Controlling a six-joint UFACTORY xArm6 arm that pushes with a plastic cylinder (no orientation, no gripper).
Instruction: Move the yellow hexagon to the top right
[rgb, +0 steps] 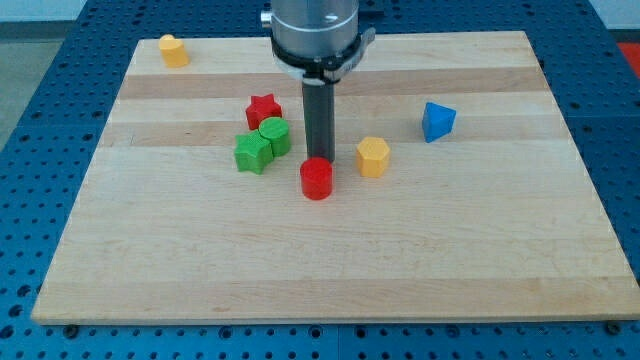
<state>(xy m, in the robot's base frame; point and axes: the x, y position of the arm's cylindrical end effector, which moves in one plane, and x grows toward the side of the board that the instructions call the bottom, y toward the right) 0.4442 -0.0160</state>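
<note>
Yellow is the colour that matters here: the yellow hexagon (373, 156) sits a little right of the frame's centre on the pale wooden board (330, 270), and its goal, the board's top right corner, lies up and to the right of it.

In the single camera view, the dark rod comes straight down from the grey arm housing at the top centre. My tip (319, 160) is hidden at its very end behind the red cylinder (316, 178), which stands just in front of it; whether the two touch cannot be told. There is no gripper on this rig, so nothing is open, shut or clamped; the rod holds nothing.

The relation that the coming move turns on: the hexagon lies to the right of my tip, near but apart, at almost the same height in the frame. To drive it up and right, the tip would probably need to get to the hexagon's lower left side first.

A blue block (437, 121) stands upper right of the hexagon, close to a straight path to the corner, and could be struck. The red star (263, 109), the green cylinder (273, 134) and the green block (254, 153) cluster left of the rod. Another yellow block (174, 50) sits at the board's upper left.
</note>
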